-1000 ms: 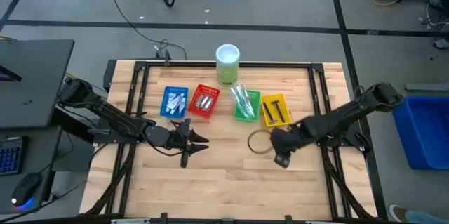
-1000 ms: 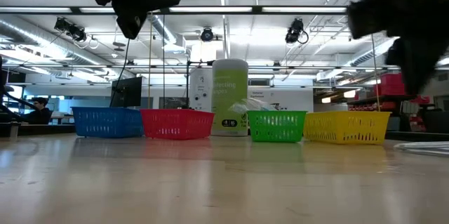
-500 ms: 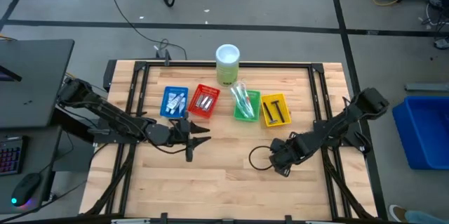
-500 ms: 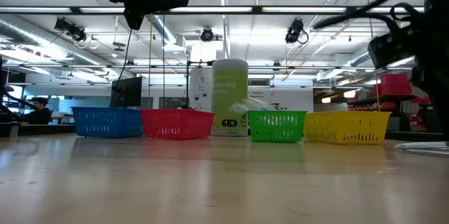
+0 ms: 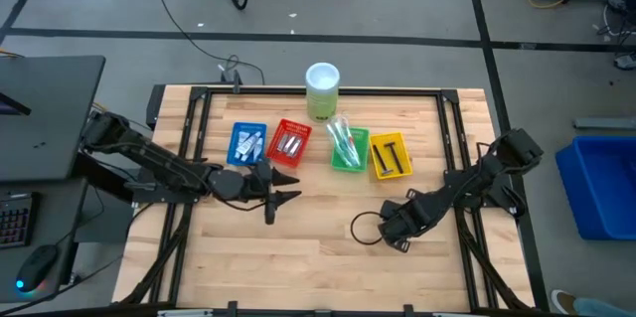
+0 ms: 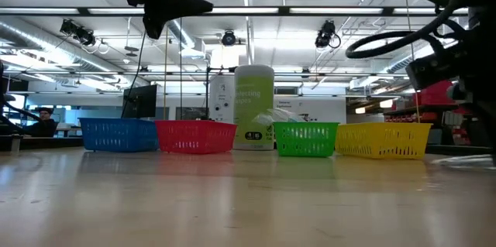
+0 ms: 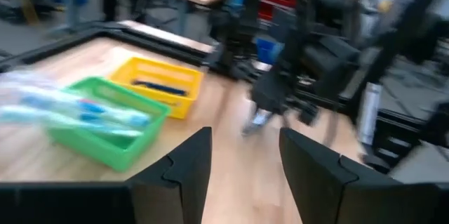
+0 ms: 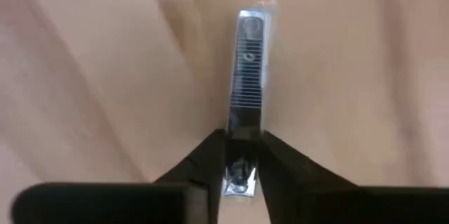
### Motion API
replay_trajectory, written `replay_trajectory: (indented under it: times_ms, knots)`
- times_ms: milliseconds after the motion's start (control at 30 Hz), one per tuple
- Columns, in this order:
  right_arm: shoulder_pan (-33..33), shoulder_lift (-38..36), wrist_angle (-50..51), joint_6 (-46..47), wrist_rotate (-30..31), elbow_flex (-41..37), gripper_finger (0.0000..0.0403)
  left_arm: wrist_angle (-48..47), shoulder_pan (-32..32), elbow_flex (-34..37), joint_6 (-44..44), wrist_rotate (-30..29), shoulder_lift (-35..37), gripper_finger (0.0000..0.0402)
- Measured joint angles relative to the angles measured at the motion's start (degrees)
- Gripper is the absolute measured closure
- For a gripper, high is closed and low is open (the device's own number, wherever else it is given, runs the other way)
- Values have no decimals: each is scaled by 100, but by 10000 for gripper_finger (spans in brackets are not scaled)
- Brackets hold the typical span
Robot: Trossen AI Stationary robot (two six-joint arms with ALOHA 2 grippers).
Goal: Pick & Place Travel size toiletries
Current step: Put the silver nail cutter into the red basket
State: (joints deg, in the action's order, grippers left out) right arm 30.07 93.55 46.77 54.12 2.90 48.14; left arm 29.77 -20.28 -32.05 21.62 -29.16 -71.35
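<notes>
Four plastic trays stand in a row across the far half of the wooden table: blue tray, red tray, green tray and yellow tray. Each holds travel size toiletries: white tubes in the blue tray, pale toothbrushes spilling over the green tray's far edge, dark sticks in the yellow one. A pale green cylinder with a white top stands behind the row, between the red and green trays.

The left gripper hovers just in front of the red tray, its fingers apart and holding nothing.

The right gripper is low over bare wood in front of the yellow tray, well apart from the row. Its jaws are closed on one end of a nail clipper in a clear wrapper, whose free end points away over the tabletop. A black cable loop lies beside this gripper.
</notes>
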Motion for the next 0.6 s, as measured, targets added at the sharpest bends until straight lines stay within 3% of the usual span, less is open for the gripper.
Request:
replay_trajectory:
  times_ms: [100,233,400,600]
  knots:
    - [-24,-123,14,-282,241,147,341,181,96,-4,-257,581,-113,226]
    - [-80,-207,-367,-976,574,403,337,397,142,-107,-704,790,-593,220]
    - [-221,-212,-1500,-2101,794,625,314,401,232,-723,-1208,952,-1581,212]
    - [-490,-209,-2339,-2763,799,646,323,146,232,-1737,-1741,1392,-2628,202]
